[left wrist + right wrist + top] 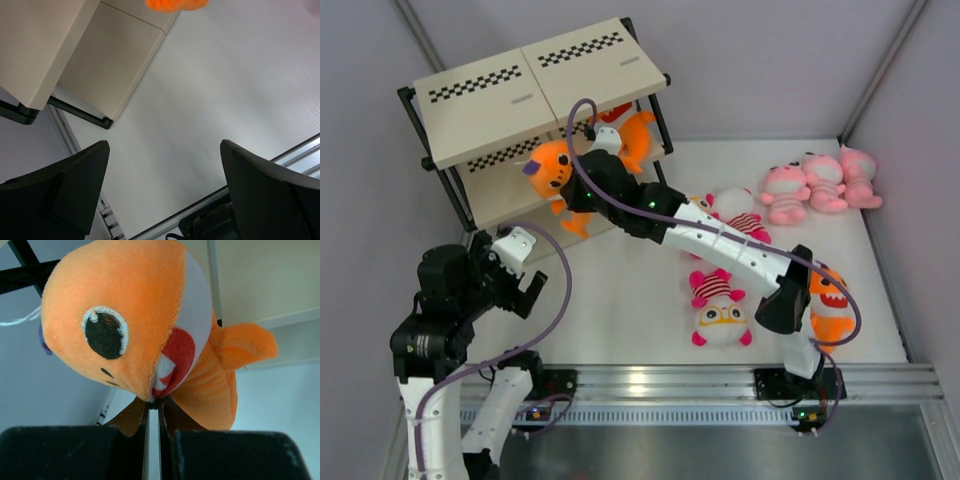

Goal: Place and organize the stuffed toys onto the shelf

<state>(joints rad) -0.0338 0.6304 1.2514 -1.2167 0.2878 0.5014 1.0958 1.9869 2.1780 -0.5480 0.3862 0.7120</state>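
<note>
The shelf (480, 105) stands at the back left, with one orange toy (636, 135) lying on its middle tier. My right gripper (577, 190) is shut on a second orange toy (550, 168) and holds it in the air at the front of that tier. In the right wrist view the jaws (159, 405) pinch this toy (130, 320) at its mouth. My left gripper (527, 290) is open and empty, held high near the shelf's left foot; its view shows the shelf boards (110, 65). A third orange toy (831, 300) lies by the right arm's base.
Three pale pink toys (823, 182) lie in a row at the back right. Two magenta-striped toys lie on the table, one (722, 310) at the front centre and one (742, 212) partly under the right arm. Grey walls enclose the table.
</note>
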